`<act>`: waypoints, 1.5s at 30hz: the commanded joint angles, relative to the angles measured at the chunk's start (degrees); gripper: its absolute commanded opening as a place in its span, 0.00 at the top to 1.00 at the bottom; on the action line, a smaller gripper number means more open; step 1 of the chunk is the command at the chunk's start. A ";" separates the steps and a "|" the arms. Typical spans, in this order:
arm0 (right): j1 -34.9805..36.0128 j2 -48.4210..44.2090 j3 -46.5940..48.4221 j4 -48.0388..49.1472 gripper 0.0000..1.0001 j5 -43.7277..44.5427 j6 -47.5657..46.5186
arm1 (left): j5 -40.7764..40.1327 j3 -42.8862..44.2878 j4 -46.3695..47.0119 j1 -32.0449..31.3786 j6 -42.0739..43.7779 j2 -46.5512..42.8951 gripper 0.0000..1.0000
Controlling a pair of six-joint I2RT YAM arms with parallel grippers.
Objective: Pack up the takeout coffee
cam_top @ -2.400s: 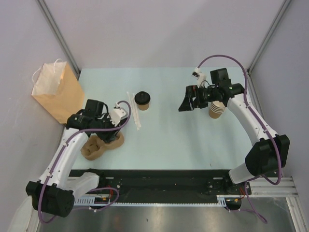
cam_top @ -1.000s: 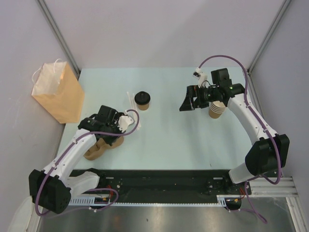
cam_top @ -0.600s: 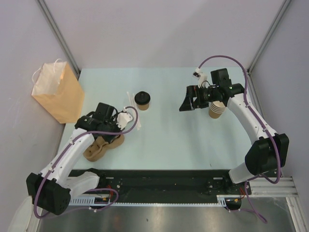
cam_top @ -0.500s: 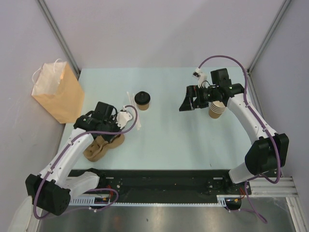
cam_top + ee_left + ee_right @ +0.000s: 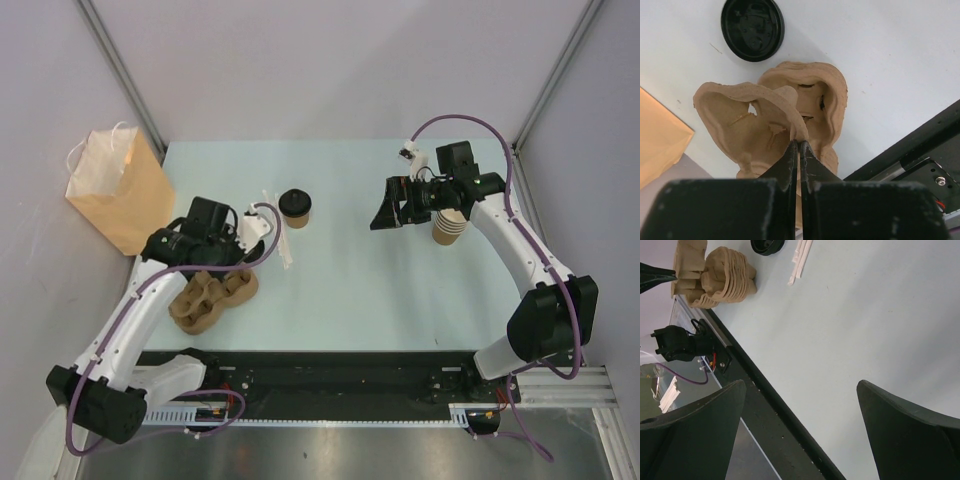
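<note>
The takeout coffee (image 5: 295, 208), a tan paper cup with a black lid, stands on the table left of centre; a separate black lid (image 5: 752, 29) shows from above in the left wrist view. My left gripper (image 5: 222, 265) is down over the brown pulp cup carrier (image 5: 210, 297). It is shut (image 5: 799, 142) on the outer rim of the top carrier (image 5: 752, 122), which sits tilted over another beneath it. My right gripper (image 5: 385, 215) hangs wide open (image 5: 801, 385) above bare table, well right of the coffee.
A brown paper bag (image 5: 120, 190) stands at the table's far left edge. White straws (image 5: 278, 235) lie between the carrier and the coffee. A stack of lidless tan cups (image 5: 450, 228) stands behind the right wrist. The black front rail (image 5: 770, 405) runs along the near edge.
My left wrist has swung back to the left and away from the front edge, now shut on the carrier, which has shifted slightly. The right arm has not moved.
</note>
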 commanded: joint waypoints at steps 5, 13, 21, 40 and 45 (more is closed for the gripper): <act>-0.24 -0.39 0.11 1.76 0.00 -1.31 0.66 | -1.65 7.59 -1.67 -1.52 3.05 2.68 1.00; -1.56 -0.48 0.11 1.58 0.00 -1.49 0.92 | -4.11 11.90 -1.85 -11.16 5.16 5.41 1.00; -3.84 -0.39 0.02 1.67 0.00 -1.40 1.54 | -3.85 15.67 -1.06 -25.77 5.25 10.59 1.00; -6.48 0.23 -0.68 1.67 0.01 -1.75 1.98 | 5.37 -4.97 12.82 -40.28 39.16 9.45 1.00; -6.66 0.93 -0.77 1.76 0.00 -1.93 2.15 | 7.75 -9.28 15.37 -40.28 43.56 9.10 1.00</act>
